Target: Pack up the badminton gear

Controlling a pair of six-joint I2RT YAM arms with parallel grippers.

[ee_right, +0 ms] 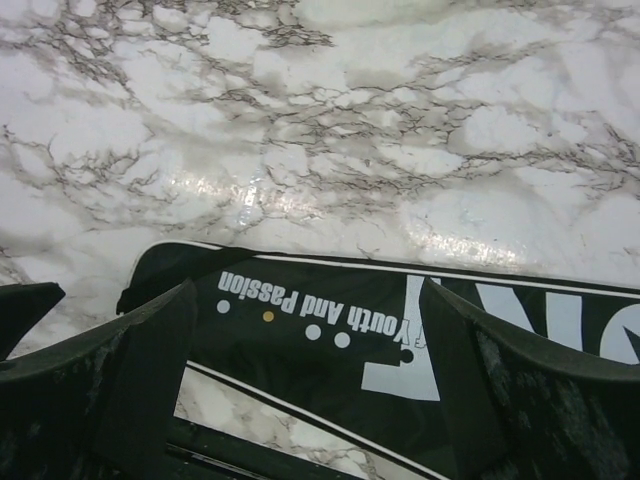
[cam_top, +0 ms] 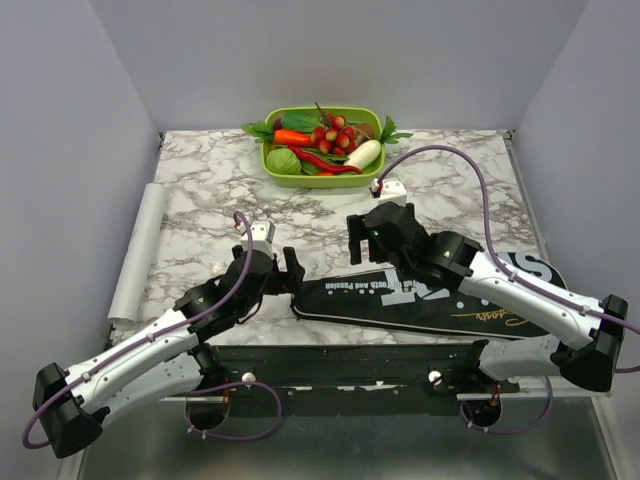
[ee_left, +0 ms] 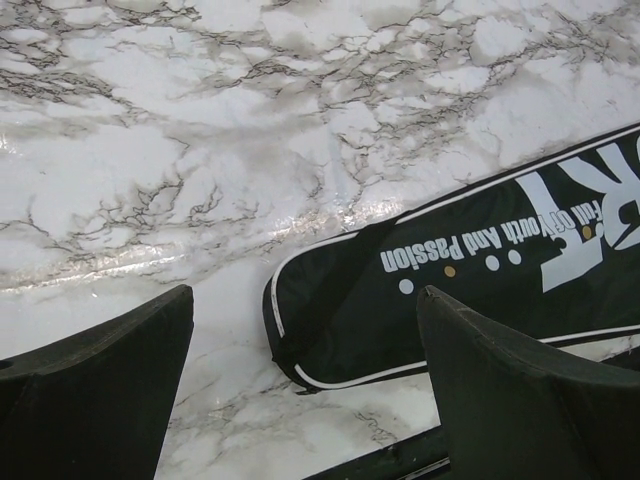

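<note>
Bag (cam_top: 350, 300) lies flat with no rackets or shuttlecock seen outside it, so packing is judged nearly finished. Over it, left gripper (ee_left: 305, 291) and right gripper (ee_right: 308, 285) are spread wide, empty.

A boxed-in robot bench in a lab.

Plain grey panels (cam_top: 60, 150) close off the left, back and right sides of the table (cam_top: 200, 190). Its marble look comes from a patterned covering, which ends in a loose white roll (cam_top: 140, 250) along the left edge. Two white-and-black robot arms, the left arm (cam_top: 150, 345) and the right arm (cam_top: 520, 290), are fixed to a black rail (cam_top: 340, 375) at the near edge, with a bare metal surface (cam_top: 340, 450) in front of it. The things laid out read as test props: a green tray (cam_top: 330, 181) heaped with toy vegetables at the far side, and a black bag (cam_top: 340, 303) printed in white lying flat near the arms.
</note>
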